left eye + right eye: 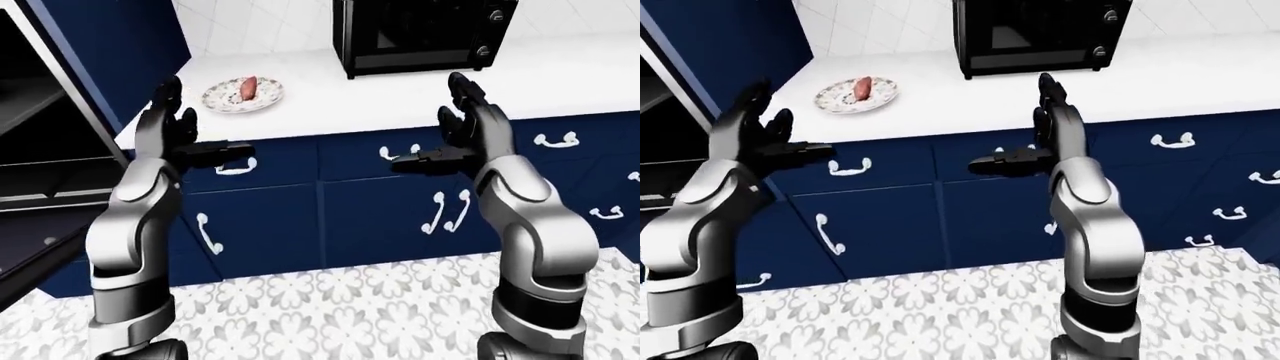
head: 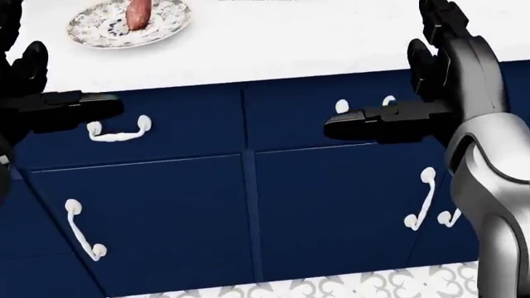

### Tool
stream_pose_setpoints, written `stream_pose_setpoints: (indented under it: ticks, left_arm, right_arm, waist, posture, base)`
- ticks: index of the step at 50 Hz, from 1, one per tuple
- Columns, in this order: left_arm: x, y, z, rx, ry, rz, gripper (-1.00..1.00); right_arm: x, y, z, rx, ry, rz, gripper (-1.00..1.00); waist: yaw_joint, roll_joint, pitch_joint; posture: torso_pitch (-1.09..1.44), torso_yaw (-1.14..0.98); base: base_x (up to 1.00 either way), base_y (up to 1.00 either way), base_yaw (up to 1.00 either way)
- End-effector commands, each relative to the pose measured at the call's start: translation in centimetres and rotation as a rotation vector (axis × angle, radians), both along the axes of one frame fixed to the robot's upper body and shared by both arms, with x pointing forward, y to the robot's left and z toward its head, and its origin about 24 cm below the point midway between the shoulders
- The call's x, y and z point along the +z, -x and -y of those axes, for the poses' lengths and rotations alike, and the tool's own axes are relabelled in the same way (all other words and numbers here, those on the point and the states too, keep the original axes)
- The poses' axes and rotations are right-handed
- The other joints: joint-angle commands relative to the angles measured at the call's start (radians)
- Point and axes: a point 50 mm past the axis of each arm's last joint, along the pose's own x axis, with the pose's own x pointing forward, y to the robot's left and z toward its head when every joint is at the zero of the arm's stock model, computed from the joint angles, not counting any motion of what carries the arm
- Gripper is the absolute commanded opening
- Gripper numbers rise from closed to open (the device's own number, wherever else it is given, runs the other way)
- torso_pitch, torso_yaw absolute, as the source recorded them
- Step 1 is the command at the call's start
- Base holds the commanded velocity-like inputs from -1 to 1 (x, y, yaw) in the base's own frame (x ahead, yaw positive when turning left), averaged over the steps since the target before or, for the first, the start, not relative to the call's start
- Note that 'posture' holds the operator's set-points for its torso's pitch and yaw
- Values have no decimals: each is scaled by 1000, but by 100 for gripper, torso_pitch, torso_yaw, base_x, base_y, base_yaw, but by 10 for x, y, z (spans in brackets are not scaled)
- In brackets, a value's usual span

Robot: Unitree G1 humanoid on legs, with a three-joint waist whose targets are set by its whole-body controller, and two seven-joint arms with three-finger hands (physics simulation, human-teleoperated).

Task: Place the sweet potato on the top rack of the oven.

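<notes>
Left hand: raised at counter height, empty, fingers spread, the upper ones pointing up, the lowest pointing level toward the other hand.

Right hand: raised at like height, empty, fingers spread in the same pose, one finger pointing level toward the left hand. The two hands stand well apart, with bare cabinet face between their fingertips.

Sweet potato: reddish, elongated, lying on a patterned plate. It sits above and just to the right of the left hand's upper fingertips in the left-eye view, not touched by either hand. In the head view most of it shows at the top edge.

Counter: white top, carrying the plate beyond both sets of fingers.

Countertop oven: black, on the counter, above the right hand's fingertips and a little to their left; door appears closed, though the dark glass makes this hard to confirm.

Cabinets: navy doors and drawers with white handles, below and behind the fingers.

Dark open unit: left of the left hand, interior shelves dim.

Floor: patterned grey-white tile, far below both hands.
</notes>
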Motion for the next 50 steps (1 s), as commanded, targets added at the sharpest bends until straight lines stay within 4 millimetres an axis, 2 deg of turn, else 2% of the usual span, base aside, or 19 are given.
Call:
stream_pose_setpoints:
  ticks: [1,2,3,4,7,12,14,15,18,23,25,27,28,30,37,41,42,45,50]
  left_arm:
    - [19,3,-3,15,-11,79,100]
    - [21,4,-4,17,-11,82,100]
    - [22,4,-4,18,-11,85,100]
    - [21,4,-5,19,-11,85,100]
    - [21,4,-4,18,-11,85,100]
    - [21,4,-4,17,-11,84,100]
    - [19,4,-4,18,-12,81,100]
    - [18,4,-5,18,-12,80,100]
    - [17,3,-5,19,-12,77,100]
    - [16,3,-4,16,-13,72,100]
    - [16,3,-4,16,-12,72,100]
    - [16,3,-4,17,-11,74,100]
    - [16,3,-5,16,-11,75,100]
    - [18,4,-4,16,-11,76,100]
    - [19,4,-5,18,-11,79,100]
    - [18,4,-5,16,-11,81,100]
    - [19,4,-5,18,-10,81,100]
    - [19,4,-5,17,-11,81,100]
    - [19,3,-4,15,-12,80,100]
  right_arm:
    - [16,3,-5,21,4,79,100]
    - [16,3,-5,22,4,80,100]
    - [16,3,-5,22,4,81,100]
    - [16,3,-5,23,4,81,100]
    - [17,4,-5,23,3,80,100]
    - [17,4,-5,22,2,80,100]
    - [17,4,-5,23,3,81,100]
    - [17,5,-5,23,4,81,100]
    - [16,3,-5,22,1,80,100]
    - [13,2,-5,22,-3,78,100]
    - [14,2,-5,23,-3,78,100]
    - [15,2,-5,23,-2,79,100]
    - [15,2,-5,24,-2,79,100]
    - [17,2,-6,24,0,81,100]
    - [18,2,-6,27,-2,83,100]
    - [19,4,-8,34,-4,86,100]
    - [18,3,-8,33,-4,85,100]
    - [17,3,-8,33,-5,84,100]
    - [16,1,-7,29,-7,81,100]
  waist:
    - [1,22,-28]
    - [4,63,-42]
    - [13,5,-25]
    - [7,28,-24]
    - [17,3,-28]
    - [29,-80,-12]
    - [31,-144,-32]
    - [20,-95,-23]
    - [16,-114,-34]
    - [8,-65,-15]
    - [3,-26,-18]
    - [0,49,-41]
    - [10,12,-34]
    - [11,20,-23]
    - [23,-53,-17]
    - [30,-143,-34]
    - [19,-92,-23]
    - [17,-113,-34]
    - [8,-60,-15]
  posture:
    - [0,0]
    - [0,0]
    - [0,0]
    - [0,0]
    - [0,0]
    - [0,0]
    - [0,0]
    - [0,0]
    - [0,0]
    - [0,0]
    - [0,0]
    - [0,0]
    - [0,0]
    - [0,0]
    - [0,0]
    - [0,0]
    - [0,0]
    - [0,0]
    - [0,0]
  base:
    - [20,13,0]
    - [20,13,0]
    - [19,12,0]
    - [20,12,0]
    - [20,15,0]
    - [20,21,0]
    - [19,21,0]
    - [20,21,0]
    - [19,21,0]
    - [19,21,0]
    - [19,21,0]
    - [19,21,0]
    - [20,22,0]
    - [19,21,0]
    - [19,21,0]
    - [20,21,0]
    - [20,21,0]
    - [18,22,0]
    - [20,21,0]
